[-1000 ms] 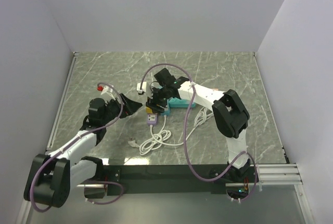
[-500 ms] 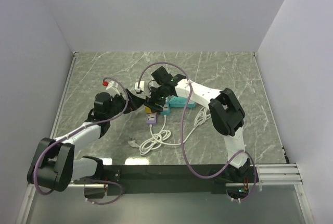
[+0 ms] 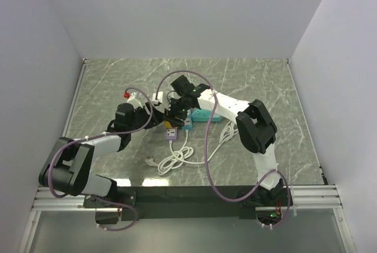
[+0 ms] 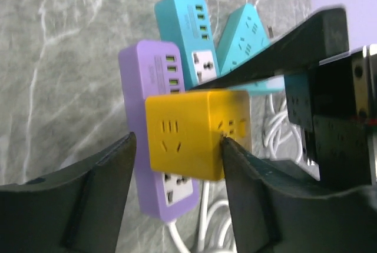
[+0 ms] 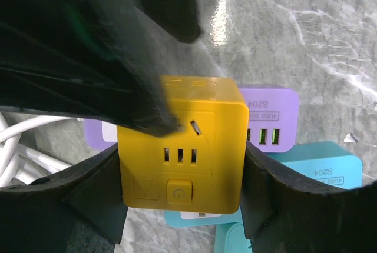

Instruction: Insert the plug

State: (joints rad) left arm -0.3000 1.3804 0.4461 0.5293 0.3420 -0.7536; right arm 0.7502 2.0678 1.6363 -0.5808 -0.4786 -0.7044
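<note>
Hanging just above the purple power strip [image 4: 144, 82], the yellow cube adapter [image 4: 197, 135] is sitting clenched between the fingers of the right gripper [image 5: 184, 176], which are pressing on 2 opposite side faces. The left gripper [image 4: 177, 147] is reaching in from the other side with its jaws apart around the same cube. 1 finger [image 4: 247, 182] is touching a lower edge and the other is standing off with a clear gap, so this gripper is grasping nothing. 2 teal power strips [image 4: 182, 29] are lying just beyond the purple one, and a white cable [image 3: 174, 159] is coiling on the table [image 3: 265, 82] nearer the arm bases.

The cube is looking like hard, glossy plastic: light, stiff and unlikely to deform, but probably slippery on its smooth faces and liable to twist if squeezed near a corner. The flat side faces are seeming the best place to hold it, square on and at mid-height, leaving the underside free. Its pins are hidden here, so I cannot tell how they are lining up with the socket. Pushing it home is likely calling for firm, straight pressure, and the strip, being light, may be sliding unless something is bracing it.
</note>
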